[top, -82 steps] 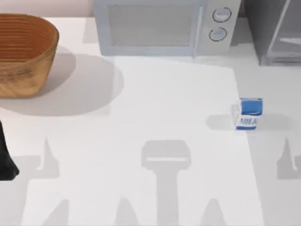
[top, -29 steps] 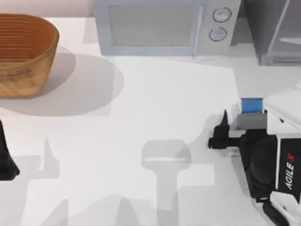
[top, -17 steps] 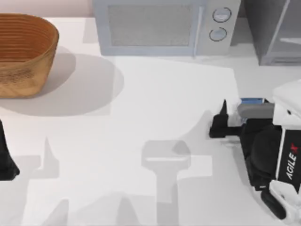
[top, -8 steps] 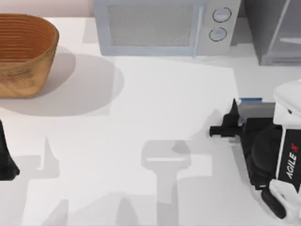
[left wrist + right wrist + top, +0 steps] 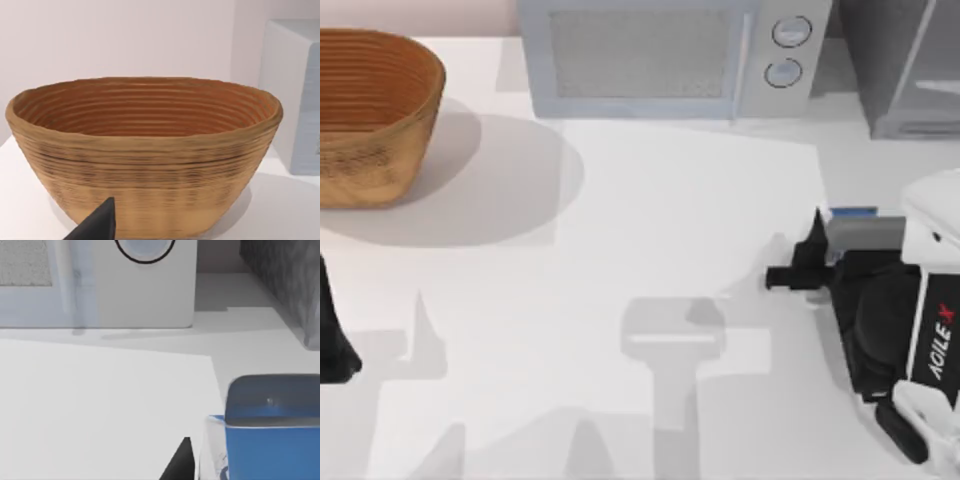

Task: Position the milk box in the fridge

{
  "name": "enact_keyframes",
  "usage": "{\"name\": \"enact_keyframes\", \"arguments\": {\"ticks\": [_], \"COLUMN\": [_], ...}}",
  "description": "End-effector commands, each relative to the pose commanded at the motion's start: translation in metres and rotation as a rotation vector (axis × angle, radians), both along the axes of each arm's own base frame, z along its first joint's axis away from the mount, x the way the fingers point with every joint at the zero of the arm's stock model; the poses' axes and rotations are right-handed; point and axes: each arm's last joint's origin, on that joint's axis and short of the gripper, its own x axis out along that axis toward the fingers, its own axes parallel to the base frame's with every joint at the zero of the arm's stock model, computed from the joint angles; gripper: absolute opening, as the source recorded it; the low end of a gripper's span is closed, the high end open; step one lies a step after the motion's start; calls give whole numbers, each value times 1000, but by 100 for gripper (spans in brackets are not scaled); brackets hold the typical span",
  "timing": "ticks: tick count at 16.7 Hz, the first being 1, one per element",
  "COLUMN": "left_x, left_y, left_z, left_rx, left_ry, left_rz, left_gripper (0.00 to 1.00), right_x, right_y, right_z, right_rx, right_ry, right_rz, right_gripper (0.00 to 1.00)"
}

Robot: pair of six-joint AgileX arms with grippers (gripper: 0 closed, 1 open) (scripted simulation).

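The tabletop carries the fridge at its far right corner, a microwave beside it and a basket far left. The right gripper sits over the milk box; its grip I cannot tell. The left gripper is parked at the left edge

A wide stretch of bare white table lies open across the middle, giving a gripper free passage. Along the far edge, a light-grey microwave with a mesh window and two round knobs blocks the centre. To its right stands the tall dark-grey fridge with a pale-framed glassy door, with only a narrow gap between them. A large woven brown basket occupies the far left corner. The white-and-black right arm fills the near right side.
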Motion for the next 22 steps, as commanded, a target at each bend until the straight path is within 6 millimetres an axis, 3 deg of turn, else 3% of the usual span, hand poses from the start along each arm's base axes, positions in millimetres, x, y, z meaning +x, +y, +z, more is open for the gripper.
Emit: {"name": "enact_keyframes", "arguments": {"ticks": [6,22], "left_x": [0,0], "left_y": [0,0], "left_z": [0,0], "left_rx": [0,0], "left_ry": [0,0], "left_rz": [0,0], "left_gripper": [100,100], "right_x": [1,11], "right_y": [0,6], "right_z": [5,95], "right_rx": [-2,2], "right_ry": [6,-4], "right_rz": [-1,6], "right_gripper": [0,0]}}
